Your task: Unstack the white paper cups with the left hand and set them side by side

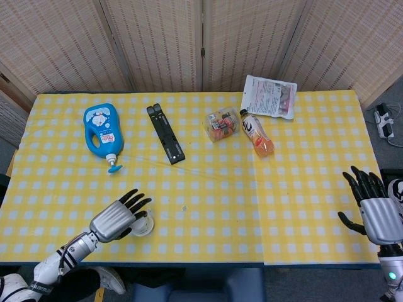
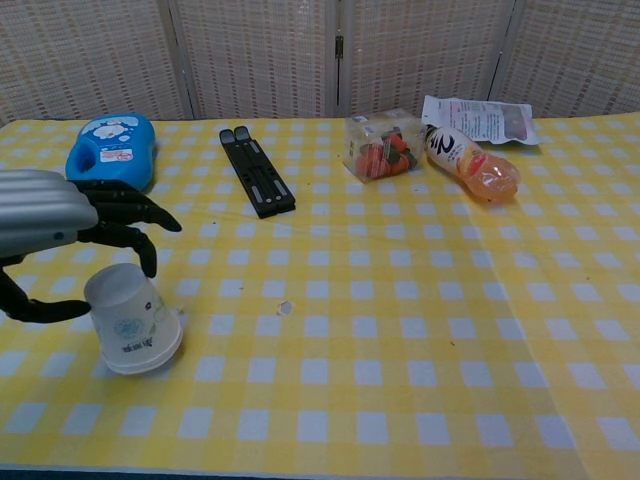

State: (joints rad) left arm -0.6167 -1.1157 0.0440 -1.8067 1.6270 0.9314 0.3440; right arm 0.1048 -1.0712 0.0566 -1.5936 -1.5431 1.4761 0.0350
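From the head view, your left hand (image 1: 116,218), a silver-backed unit with black fingers, sits over the near-left part of the yellow-and-white checked tablecloth (image 1: 208,189), its fingers spread above and around the inverted stack of white paper cups (image 1: 142,226), of which only a pale rim shows past the fingertips; whether the fingers actually touch the stack cannot be told from this angle. Your right hand (image 1: 376,207) is at the far right edge, off the cloth, fingers apart and holding nothing. Further back on the cloth lie a blue pump-top detergent bottle (image 1: 103,131), a black folding stand (image 1: 165,134), a small clear box of orange and red items (image 1: 221,123), an orange drink bottle on its side (image 1: 257,134), and a white printed pouch (image 1: 269,96). From the chest view, the same left hand (image 2: 60,235) hovers at the left margin with its fingers arched over the white paper cups (image 2: 133,322), which are mouth-down and slightly tilted, starting to lift off the cloth (image 2: 400,330); the thumb curves in at the left side of the stack, the other fingers stand just above its base, and the stack is held between them. The detergent bottle (image 2: 112,150) lies behind the hand, and the black stand (image 2: 257,183), clear box (image 2: 380,146), drink bottle (image 2: 470,164) and pouch (image 2: 478,117) lie along the far side.
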